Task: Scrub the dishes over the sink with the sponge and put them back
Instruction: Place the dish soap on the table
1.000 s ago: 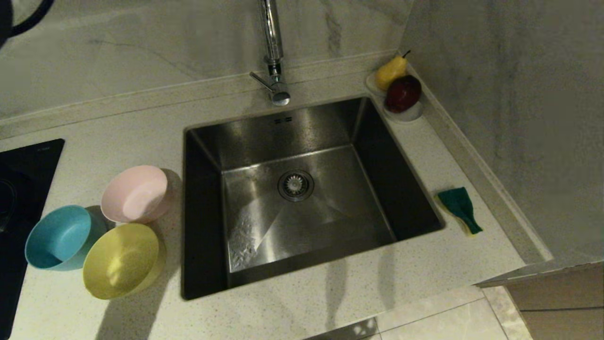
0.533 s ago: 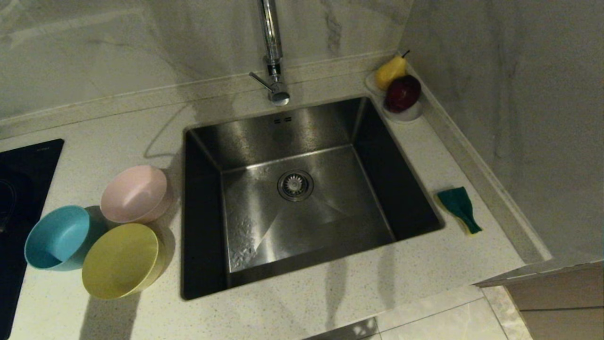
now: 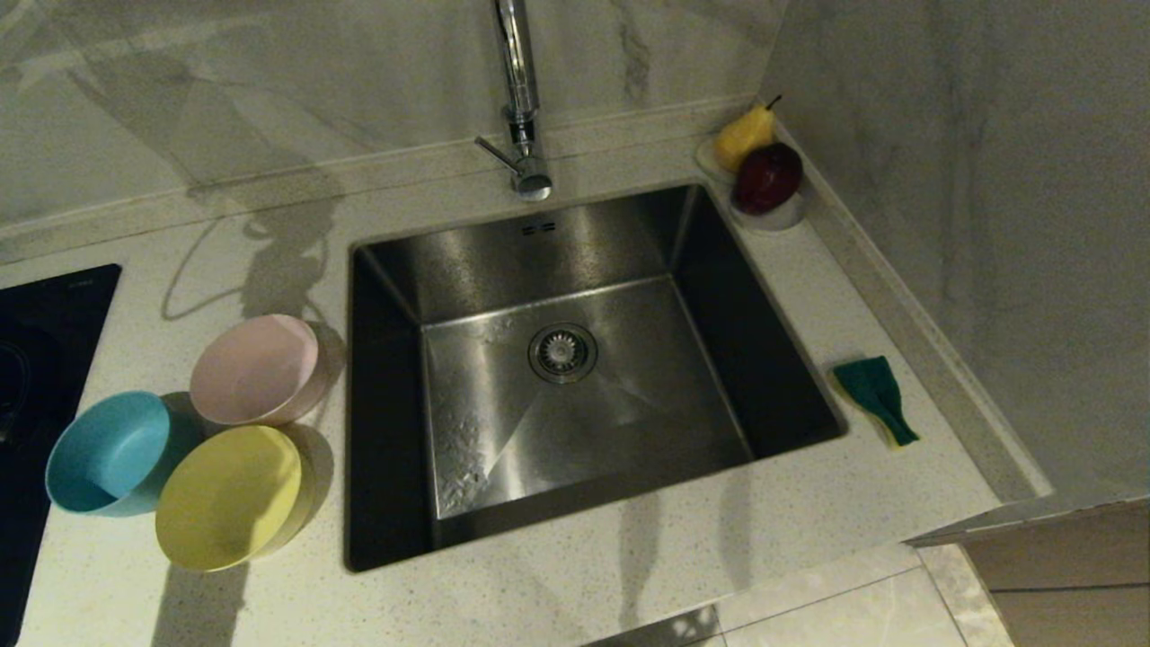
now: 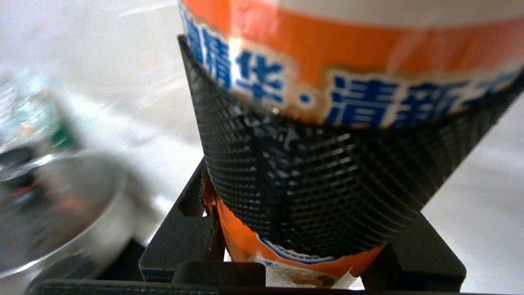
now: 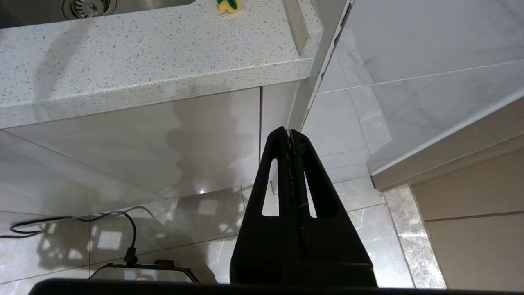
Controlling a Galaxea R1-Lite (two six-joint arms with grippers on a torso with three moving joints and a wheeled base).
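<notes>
Three bowls stand on the counter left of the sink (image 3: 629, 395): pink (image 3: 256, 368), blue (image 3: 108, 449) and yellow (image 3: 229, 494). The sponge (image 3: 876, 395), green side up, lies on the counter right of the sink; it also shows in the right wrist view (image 5: 229, 5). No arm appears in the head view. In the left wrist view my left gripper (image 4: 327, 164) is shut on an orange-labelled bottle (image 4: 348, 53), its ribbed black pad wrapped round the body. My right gripper (image 5: 290, 135) hangs shut and empty below the counter edge, in front of the cabinet.
The faucet (image 3: 521, 108) rises behind the sink, whose drain strainer (image 3: 563, 352) is in the middle. A pear and a red apple (image 3: 764, 175) sit on a small dish at the back right corner. A black cooktop (image 3: 36, 359) lies at the left edge. A wall closes the right side.
The dark arm part at the top left corner of the head view has left the picture. Its shadow has swept left and now falls on the wall and counter behind the pink bowl.
</notes>
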